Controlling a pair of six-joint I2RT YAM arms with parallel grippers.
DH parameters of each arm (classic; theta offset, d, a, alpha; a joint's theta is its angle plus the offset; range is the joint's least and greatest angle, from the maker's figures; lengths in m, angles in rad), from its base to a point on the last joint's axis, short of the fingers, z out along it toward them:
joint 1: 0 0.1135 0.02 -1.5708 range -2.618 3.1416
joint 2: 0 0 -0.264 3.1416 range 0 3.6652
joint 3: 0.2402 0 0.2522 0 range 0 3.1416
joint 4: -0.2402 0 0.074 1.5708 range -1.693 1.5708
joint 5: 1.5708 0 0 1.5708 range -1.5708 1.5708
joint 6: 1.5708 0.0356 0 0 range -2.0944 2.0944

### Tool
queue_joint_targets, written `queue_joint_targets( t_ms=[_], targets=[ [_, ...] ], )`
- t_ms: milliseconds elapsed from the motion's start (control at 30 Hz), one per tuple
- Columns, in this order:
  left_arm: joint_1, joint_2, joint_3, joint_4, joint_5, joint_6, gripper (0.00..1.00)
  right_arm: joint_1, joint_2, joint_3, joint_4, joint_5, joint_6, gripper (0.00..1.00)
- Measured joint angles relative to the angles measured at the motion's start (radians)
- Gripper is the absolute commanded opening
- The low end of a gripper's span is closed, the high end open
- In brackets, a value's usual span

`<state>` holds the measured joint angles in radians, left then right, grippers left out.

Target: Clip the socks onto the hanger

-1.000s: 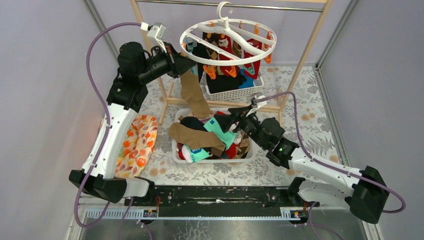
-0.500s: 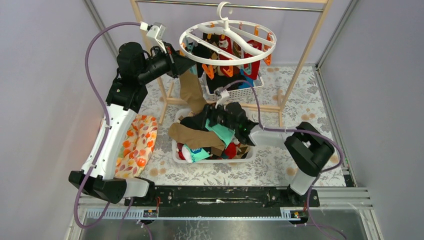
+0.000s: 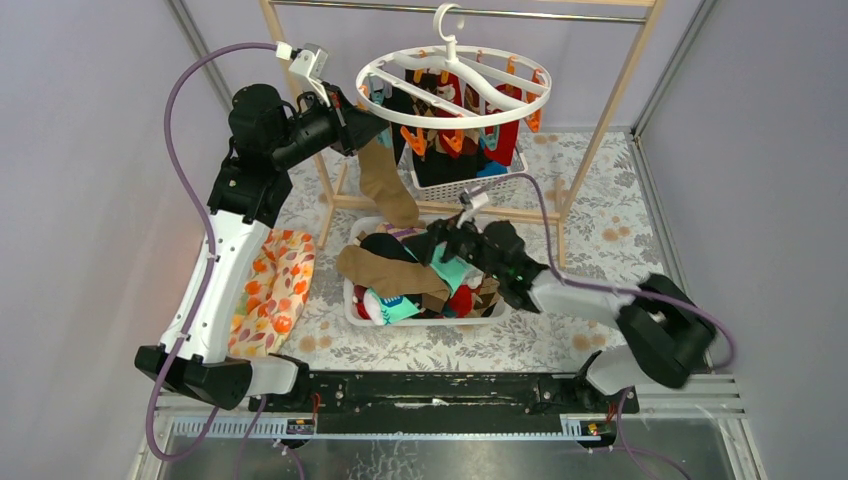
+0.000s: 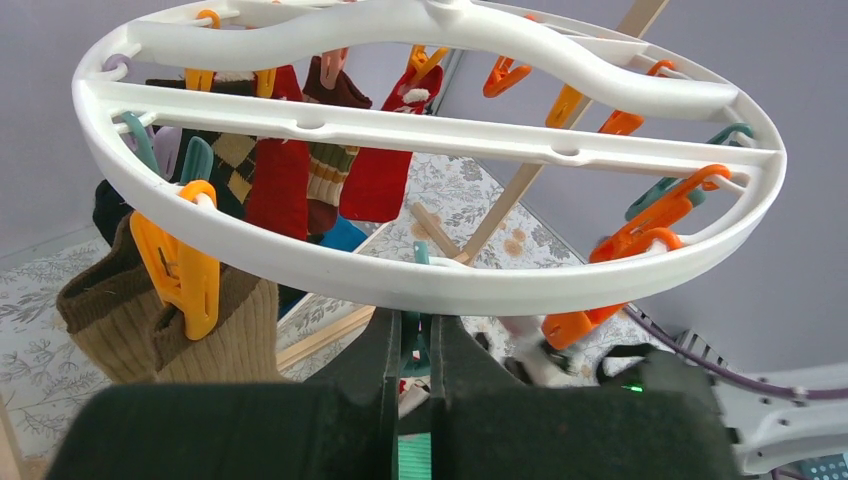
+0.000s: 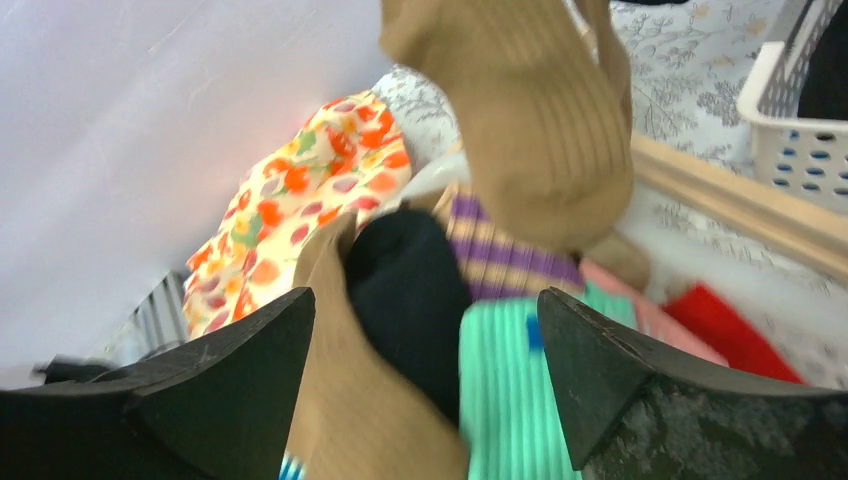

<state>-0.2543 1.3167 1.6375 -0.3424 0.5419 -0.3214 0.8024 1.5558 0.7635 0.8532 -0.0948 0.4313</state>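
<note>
The white ring hanger (image 3: 400, 108) hangs from the rail, with several red, argyle and black socks clipped under it. My left gripper (image 3: 362, 128) is at its left rim, shut on a teal clip (image 4: 412, 352) just below the ring (image 4: 400, 285). A long tan-brown sock (image 3: 385, 185) hangs beside it, held by an orange clip (image 4: 185, 265). My right gripper (image 3: 432, 245) is wide open and empty over the sock pile. In the right wrist view the gripper (image 5: 425, 300) is above a black sock (image 5: 410, 290), a mint-green sock (image 5: 505, 390) and a tan sock (image 5: 340, 400).
A white basket (image 3: 352, 300) holds the loose socks. A second white basket (image 3: 470, 185) stands behind it under the hanger. The wooden rail frame (image 3: 600, 110) straddles both. A flowered orange cloth (image 3: 275, 290) lies left of the front basket.
My right arm has swung its elbow in to the left and the open gripper has shifted left over the sock basket. My left gripper has stayed at the hanger's rim.
</note>
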Motion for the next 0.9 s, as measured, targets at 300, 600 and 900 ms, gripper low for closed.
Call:
queue_joint_targets(
  t_ms=[300, 600, 900],
  targets=[
    [0.000, 0.000, 0.000, -0.001, 0.000, 0.000, 0.00, 0.094, -0.566, -0.204, -0.337, 0.087, 0.008, 0.64],
    [0.000, 0.000, 0.000, -0.001, 0.000, 0.000, 0.00, 0.157, -0.560, -0.258, -0.549, 0.067, 0.134, 0.57],
    [0.000, 0.000, 0.000, -0.001, 0.000, 0.001, 0.00, 0.203, -0.449, -0.265, -0.542, 0.058, 0.183, 0.53]
  ],
)
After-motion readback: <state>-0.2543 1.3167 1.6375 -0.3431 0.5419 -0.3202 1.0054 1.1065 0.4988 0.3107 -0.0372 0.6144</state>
